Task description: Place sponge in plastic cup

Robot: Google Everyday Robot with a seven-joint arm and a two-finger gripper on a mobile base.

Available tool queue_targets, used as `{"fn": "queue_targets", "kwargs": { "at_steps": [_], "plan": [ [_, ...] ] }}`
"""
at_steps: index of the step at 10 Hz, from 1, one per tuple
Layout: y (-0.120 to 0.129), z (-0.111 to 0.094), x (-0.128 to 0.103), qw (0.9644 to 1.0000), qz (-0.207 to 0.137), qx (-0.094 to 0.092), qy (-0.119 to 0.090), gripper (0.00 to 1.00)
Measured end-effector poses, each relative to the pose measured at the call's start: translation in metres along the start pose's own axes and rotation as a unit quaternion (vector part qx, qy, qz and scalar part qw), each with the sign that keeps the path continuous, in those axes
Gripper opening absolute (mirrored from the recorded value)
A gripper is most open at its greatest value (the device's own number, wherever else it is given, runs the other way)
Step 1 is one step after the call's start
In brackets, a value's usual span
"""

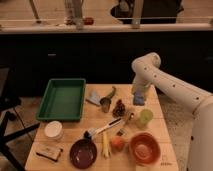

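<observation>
The light-blue sponge (138, 100) sits in my gripper (138, 97), which is shut on it and hangs low over the table's far right side. The small translucent light-green plastic cup (145, 116) stands upright on the table, just in front of the gripper and slightly to its right. The sponge is apart from the cup, behind its rim. My white arm (165, 86) reaches in from the right.
A dark metallic cup (105, 104), a grey-blue triangular piece (94, 97), a green pepper (111, 93) and a dark cone-like thing (119, 108) lie left of the gripper. An orange bowl (144, 147), a fork (125, 125), a brush (102, 129) and a green tray (62, 98) are also on the table.
</observation>
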Motion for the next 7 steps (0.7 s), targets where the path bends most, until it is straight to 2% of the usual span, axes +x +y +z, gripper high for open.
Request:
{"fn": "queue_targets", "kwargs": {
  "at_steps": [7],
  "plan": [
    [0.018, -0.005, 0.011, 0.9995, 0.029, -0.001, 0.009, 0.02]
  ]
}}
